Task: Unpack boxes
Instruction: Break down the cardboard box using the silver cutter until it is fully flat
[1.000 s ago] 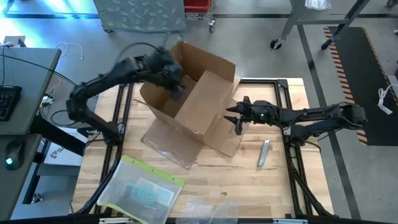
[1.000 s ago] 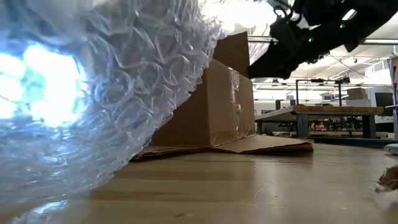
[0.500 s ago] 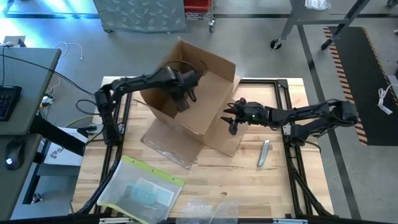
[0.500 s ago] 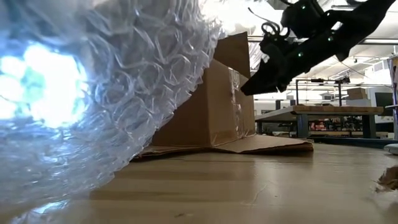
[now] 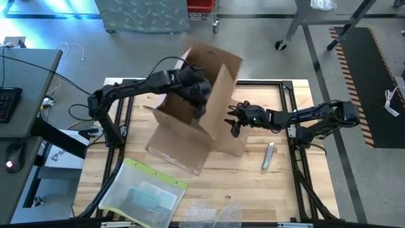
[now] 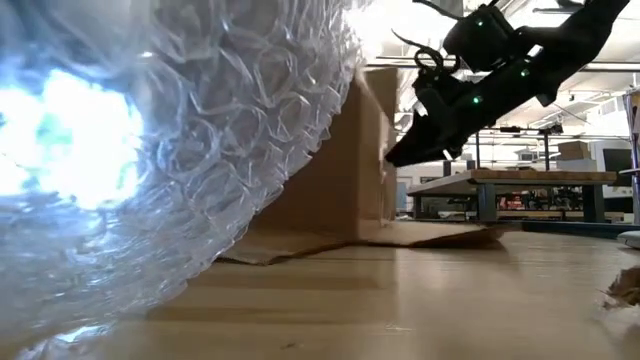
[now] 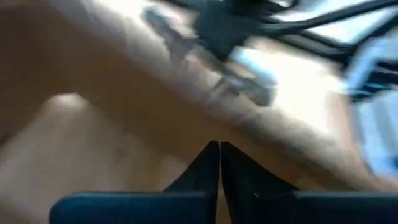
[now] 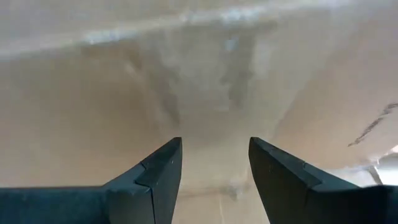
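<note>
Wood desk (image 5: 253, 183): carton (image 5: 209, 95) tipped at far-middle, no readable print. Left gripper (image 5: 199, 101) inside it, fingers together, empty. Right gripper (image 5: 233, 120) parted against carton's right wall. Near-right corner open.

Crinkly bubble wrap (image 6: 150, 150) fills the low view's near side, hiding most of the carton (image 6: 345, 170). The left wrist picture is smeared (a dark blurred shape (image 7: 214, 25) cannot be identified).

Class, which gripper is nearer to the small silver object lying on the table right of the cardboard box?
Right. The right gripper hovers at the box wall, beside the silver object. The left gripper is inside the box, farther away.
</note>
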Controlling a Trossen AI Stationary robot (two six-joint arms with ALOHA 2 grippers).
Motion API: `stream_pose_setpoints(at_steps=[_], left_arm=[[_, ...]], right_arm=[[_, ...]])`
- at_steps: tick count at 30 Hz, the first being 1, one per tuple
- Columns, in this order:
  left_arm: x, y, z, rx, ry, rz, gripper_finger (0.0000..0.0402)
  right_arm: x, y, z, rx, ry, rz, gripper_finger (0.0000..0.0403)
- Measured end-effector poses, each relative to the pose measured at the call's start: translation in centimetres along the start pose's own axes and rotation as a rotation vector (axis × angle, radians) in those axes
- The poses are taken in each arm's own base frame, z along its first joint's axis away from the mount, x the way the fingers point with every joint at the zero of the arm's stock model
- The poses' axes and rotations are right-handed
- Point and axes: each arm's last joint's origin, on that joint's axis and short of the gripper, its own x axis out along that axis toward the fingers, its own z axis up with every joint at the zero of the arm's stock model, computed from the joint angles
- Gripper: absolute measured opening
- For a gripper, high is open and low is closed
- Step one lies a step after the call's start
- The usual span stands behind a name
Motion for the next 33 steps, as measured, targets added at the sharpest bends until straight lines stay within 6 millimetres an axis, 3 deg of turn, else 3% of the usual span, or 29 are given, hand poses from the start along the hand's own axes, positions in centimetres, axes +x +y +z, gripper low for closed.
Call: stream_pose_setpoints(at_steps=[10, 16, 21, 26, 29, 33], left_arm=[[4.0, -2.8, 0.7, 0.102, -0.084, -0.089, 0.0], [4.3, -4.0, 0.6, 0.118, -0.086, -0.112, 0.0], [4.3, -4.1, 0.5, 0.112, -0.075, -0.11, 0.0], [4.3, -4.1, 0.4, 0.103, -0.066, -0.107, 0.0], [4.3, -4.2, 0.4, 0.087, -0.064, -0.109, 0.0], [4.3, -4.3, 0.4, 0.089, -0.062, -0.104, 0.0]], right_arm=[[-2.3, 0.3, 1.7, 0.014, -0.098, -0.033, 0.0172], [-6.2, -0.1, 2.9, 0.014, -0.134, -0.049, 0.0172], [-10.2, 0.1, 3.9, -0.103, -0.203, 0.151, 0.0172], [-14.4, 1.3, 8.2, -0.237, -0.38, 0.422, 0.0174], [-15.8, 2.1, 11.5, -0.365, -0.396, 0.41, 0.0174], [-15.7, 2.8, 15.7, -0.575, -0.252, 0.284, 0.0175]])
